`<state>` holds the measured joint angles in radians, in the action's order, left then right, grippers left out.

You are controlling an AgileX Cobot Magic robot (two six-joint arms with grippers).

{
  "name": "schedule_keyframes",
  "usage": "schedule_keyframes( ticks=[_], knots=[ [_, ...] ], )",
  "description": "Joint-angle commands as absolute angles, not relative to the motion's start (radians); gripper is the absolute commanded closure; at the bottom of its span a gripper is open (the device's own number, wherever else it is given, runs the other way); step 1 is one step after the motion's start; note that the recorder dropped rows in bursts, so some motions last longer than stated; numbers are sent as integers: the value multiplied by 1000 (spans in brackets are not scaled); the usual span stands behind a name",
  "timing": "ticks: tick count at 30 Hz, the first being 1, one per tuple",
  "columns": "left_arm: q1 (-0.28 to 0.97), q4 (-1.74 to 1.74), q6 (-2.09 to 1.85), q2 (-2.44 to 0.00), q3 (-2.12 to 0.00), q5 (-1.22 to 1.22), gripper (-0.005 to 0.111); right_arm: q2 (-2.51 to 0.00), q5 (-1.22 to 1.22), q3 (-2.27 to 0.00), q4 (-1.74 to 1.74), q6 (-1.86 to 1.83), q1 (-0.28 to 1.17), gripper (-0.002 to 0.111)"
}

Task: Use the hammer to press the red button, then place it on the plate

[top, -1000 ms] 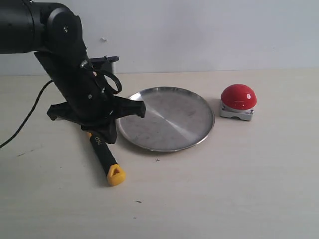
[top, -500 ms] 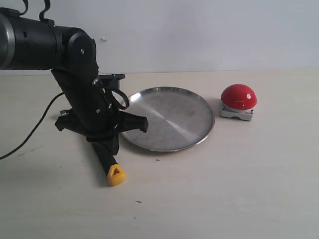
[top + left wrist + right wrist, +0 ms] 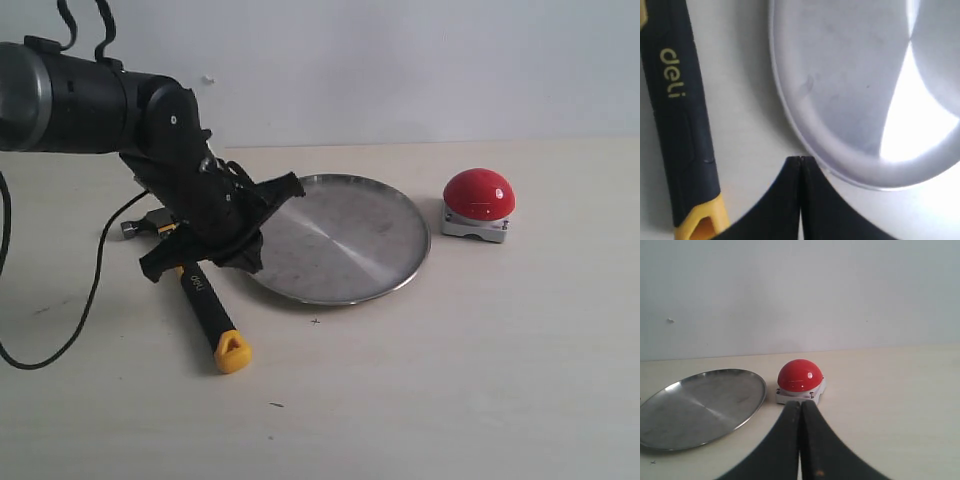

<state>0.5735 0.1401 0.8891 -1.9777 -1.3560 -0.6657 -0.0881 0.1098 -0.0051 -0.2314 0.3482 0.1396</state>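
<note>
The claw hammer with the black handle and yellow end (image 3: 205, 300) lies flat on the pale counter (image 3: 450, 390), just left of the round shiny silver metal plate (image 3: 350, 240). Its yellow end points toward the near side, and its dark head is at the far left, partly hidden behind the black left arm (image 3: 90, 100). The left pincer (image 3: 800, 160) has its two black tips pressed together and grips nothing. It sits low over the strip of counter between the hammer's handle and the plate's near-left rim; it does not touch the counter. The glossy red dome button on its square grey-white base (image 3: 479, 195) stands just right of the plate, apart from it. The right pincer (image 3: 801, 402) is likewise fully closed and empty, with the button well away from its tips.
</note>
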Motion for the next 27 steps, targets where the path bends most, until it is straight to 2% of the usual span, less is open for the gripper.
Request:
schedule_keyframes(
  ticks=[1, 8, 10, 12, 14, 16, 18, 21, 24, 27],
  knots=[
    [527, 180, 925, -1937, -1364, -571, 107, -86, 107, 0, -232, 344, 135, 108],
    [404, 169, 1067, -1929, -1364, -504, 107, -86, 107, 0, -232, 344, 135, 108],
    [404, -55, 1171, -1929, -1364, -455, 107, -86, 107, 0, -232, 344, 135, 108],
    [442, -458, 1433, -1929, -1364, -468, 107, -86, 107, 0, -232, 344, 135, 108],
    [515, -902, 1679, -1929, -1364, -586, 107, -86, 107, 0, -232, 344, 135, 108],
    [557, -1065, 1742, -1932, -1368, -699, 107, -86, 107, 0, -232, 344, 135, 108],
    [570, -991, 1658, -1953, -1429, -846, 107, -86, 107, 0, -232, 344, 135, 108],
    [534, -649, 1420, -2021, -1611, -1099, 107, -86, 107, 0, -232, 344, 135, 108],
    [509, -486, 1355, -2070, -1705, -1219, 107, -86, 107, 0, -232, 344, 135, 108],
    [460, -253, 1315, -2115, -1757, -1221, 107, -86, 107, 0, -232, 344, 135, 108]
  ],
)
